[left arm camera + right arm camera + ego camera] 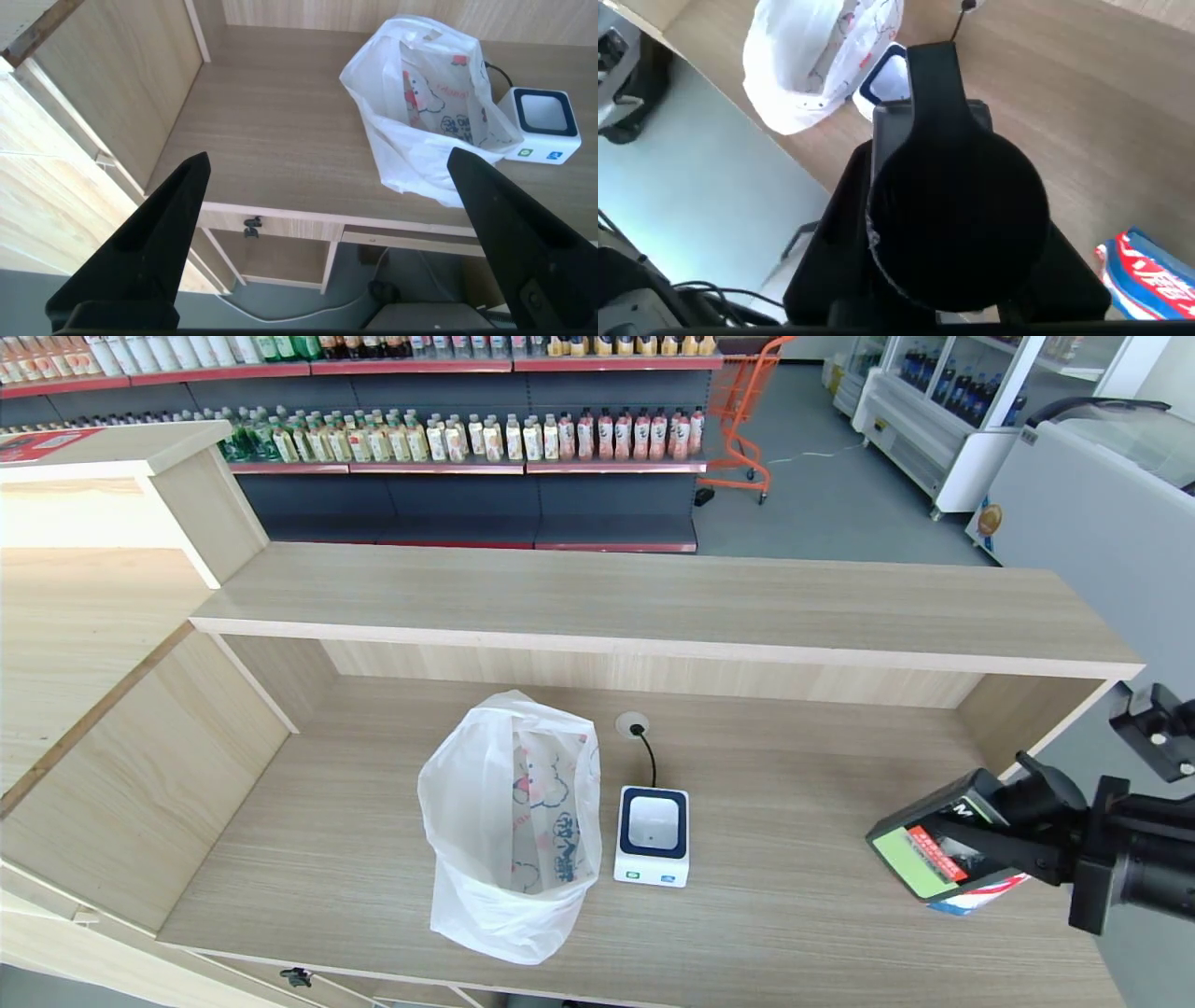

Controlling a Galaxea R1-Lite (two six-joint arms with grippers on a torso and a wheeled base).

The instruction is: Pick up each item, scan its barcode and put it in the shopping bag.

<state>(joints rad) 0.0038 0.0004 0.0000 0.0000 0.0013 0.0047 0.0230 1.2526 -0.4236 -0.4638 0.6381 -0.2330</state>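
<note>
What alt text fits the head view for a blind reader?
The right gripper holds a green, red and white box over the right end of the counter. At mid-counter a white shopping bag stands open with nothing seen inside, the barcode scanner beside it.

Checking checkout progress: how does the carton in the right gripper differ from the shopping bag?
The carton hangs tilted in the right gripper, above the right end of the counter; the shopping bag stands upright on the counter. The carton is dark with green and red panels; the bag is pale with a pink cartoon print. Only the carton is a packaged shop item.
</note>
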